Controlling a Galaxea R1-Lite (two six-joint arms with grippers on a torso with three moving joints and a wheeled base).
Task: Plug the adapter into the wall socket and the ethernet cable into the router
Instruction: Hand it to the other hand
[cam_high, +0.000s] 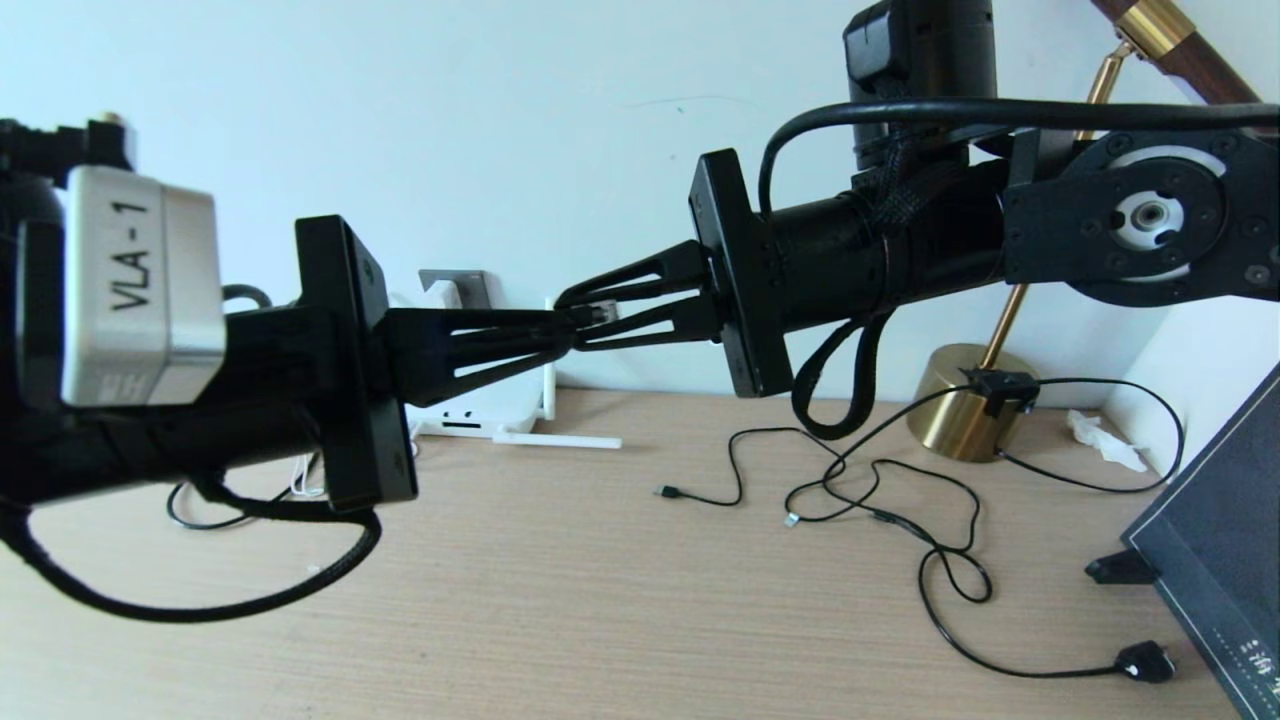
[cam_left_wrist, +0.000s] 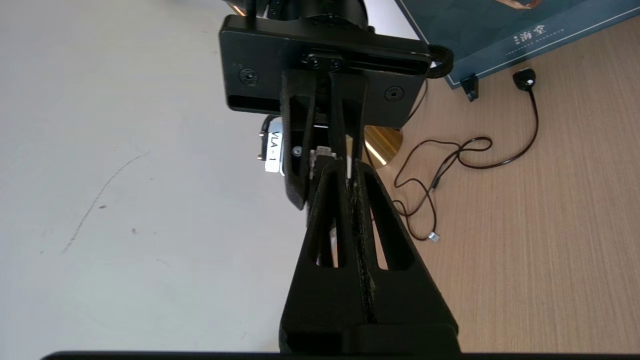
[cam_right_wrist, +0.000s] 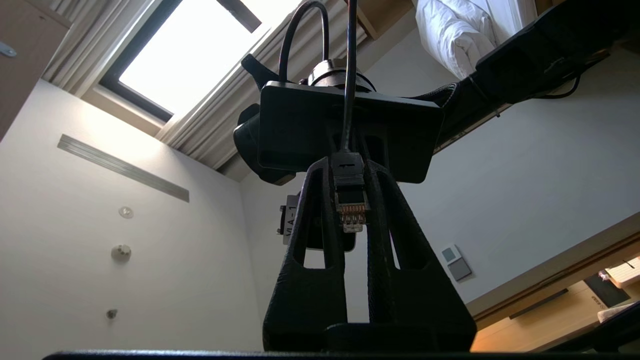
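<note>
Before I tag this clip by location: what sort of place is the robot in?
Probably a hotel room or bedroom: a wooden desk with a brass lamp, curtains at a window, and white bedding.

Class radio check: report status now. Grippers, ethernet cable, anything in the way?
Right gripper shut on ethernet cable, above the desk. Left gripper shut, tip to tip with right. Router behind them at the wall. Thin black cables loose on desk.
</note>
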